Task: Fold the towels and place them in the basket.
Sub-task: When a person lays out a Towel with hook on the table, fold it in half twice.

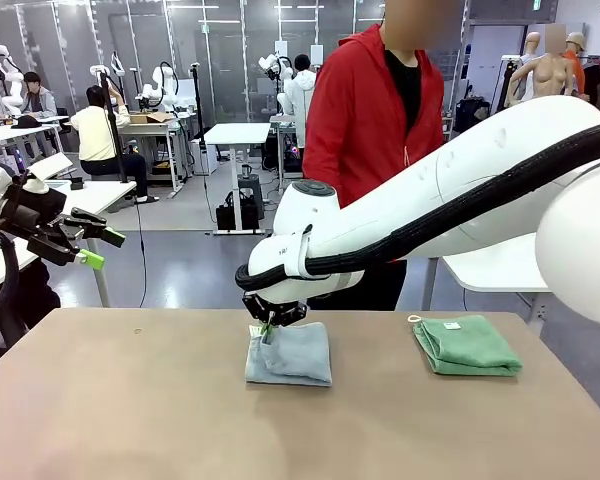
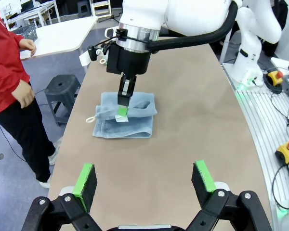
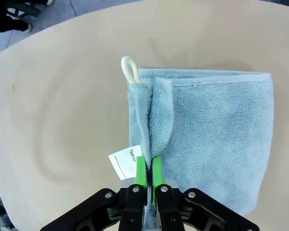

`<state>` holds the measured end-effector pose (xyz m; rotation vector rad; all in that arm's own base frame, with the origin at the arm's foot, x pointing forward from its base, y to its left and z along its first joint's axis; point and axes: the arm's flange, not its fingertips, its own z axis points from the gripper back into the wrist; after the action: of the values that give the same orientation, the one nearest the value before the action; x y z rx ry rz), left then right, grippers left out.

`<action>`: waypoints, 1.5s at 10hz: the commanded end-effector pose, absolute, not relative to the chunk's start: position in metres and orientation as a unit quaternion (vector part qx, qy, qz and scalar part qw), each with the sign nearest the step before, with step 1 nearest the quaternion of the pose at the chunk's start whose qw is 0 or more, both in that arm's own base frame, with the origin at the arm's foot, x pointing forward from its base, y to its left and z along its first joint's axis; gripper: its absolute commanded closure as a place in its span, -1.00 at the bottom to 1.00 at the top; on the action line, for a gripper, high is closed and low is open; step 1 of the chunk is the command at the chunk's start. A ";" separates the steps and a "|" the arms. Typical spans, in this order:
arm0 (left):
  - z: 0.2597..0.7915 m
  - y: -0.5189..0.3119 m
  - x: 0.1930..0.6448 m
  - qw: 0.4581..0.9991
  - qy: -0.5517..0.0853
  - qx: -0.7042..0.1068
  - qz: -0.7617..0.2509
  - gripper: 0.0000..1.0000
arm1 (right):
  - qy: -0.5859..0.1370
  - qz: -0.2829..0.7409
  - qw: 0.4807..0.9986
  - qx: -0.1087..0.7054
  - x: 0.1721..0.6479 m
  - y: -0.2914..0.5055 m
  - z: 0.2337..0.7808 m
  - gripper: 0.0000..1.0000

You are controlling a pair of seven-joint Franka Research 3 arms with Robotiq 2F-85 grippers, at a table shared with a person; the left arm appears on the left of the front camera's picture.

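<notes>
The pale blue-grey towel [image 1: 292, 356] lies folded at the middle of the table, with a white hanging loop [image 3: 130, 70] and a white name tag [image 3: 124, 162]. My right gripper [image 1: 267, 322] is shut on a raised fold at the towel's left edge [image 3: 154, 120]. In the left wrist view the same pinch [image 2: 122, 109] sits on the towel [image 2: 130, 126]. The mint green towel [image 1: 467, 346] rests folded at the table's right. My left gripper [image 1: 92, 248] hangs open and empty, high off the table's left; its green pads [image 2: 85, 179] stand wide apart. The basket is on a white side table.
A person in a red hoodie [image 1: 375, 110] stands at the far side of the table, one arm bent. A dark stool [image 2: 62, 88] stands on the floor beside the table. The bare tabletop [image 1: 130, 400] spreads out in front.
</notes>
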<state>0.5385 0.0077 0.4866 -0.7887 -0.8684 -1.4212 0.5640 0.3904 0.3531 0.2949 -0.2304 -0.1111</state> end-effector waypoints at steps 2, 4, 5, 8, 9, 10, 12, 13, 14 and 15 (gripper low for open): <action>0.489 0.007 0.537 0.604 -0.374 -0.339 -0.617 -1.00 | -0.134 -0.079 0.975 0.157 0.566 0.396 0.346 1.00; 0.489 0.007 0.537 0.604 -0.374 -0.339 -0.617 -1.00 | -0.133 -0.079 0.974 0.167 0.565 0.399 0.342 0.49; 0.489 0.007 0.537 0.604 -0.374 -0.339 -0.617 -1.00 | -0.133 -0.079 0.973 0.173 0.565 0.400 0.339 0.49; 0.489 0.007 0.537 0.604 -0.374 -0.339 -0.617 -1.00 | -0.156 -0.093 0.965 0.188 0.562 0.395 0.343 -0.31; 0.489 0.007 0.537 0.604 -0.374 -0.339 -0.617 -1.00 | -0.155 -0.090 0.966 0.186 0.559 0.391 0.348 0.02; 0.489 0.007 0.537 0.604 -0.374 -0.339 -0.617 -1.00 | -0.149 -0.079 0.970 0.177 0.556 0.382 0.355 -0.71; 0.489 0.007 0.537 0.604 -0.374 -0.339 -0.617 -1.00 | -0.100 -0.064 0.981 0.152 0.551 0.349 0.374 -1.00; 0.489 0.007 0.537 0.604 -0.374 -0.339 -0.617 -1.00 | -0.077 -0.055 0.985 0.142 0.550 0.330 0.382 -0.77; 0.489 0.007 0.537 0.604 -0.374 -0.339 -0.617 -1.00 | -0.042 -0.045 0.989 0.131 0.548 0.310 0.392 -0.77; 0.489 0.007 0.537 0.604 -0.374 -0.339 -0.617 -1.00 | -0.036 -0.028 0.991 0.126 0.549 0.296 0.397 -0.77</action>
<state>0.5385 0.0078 0.4866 -0.7886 -0.8685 -1.4209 0.5511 0.3142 0.3899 0.2541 -0.1131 -0.1017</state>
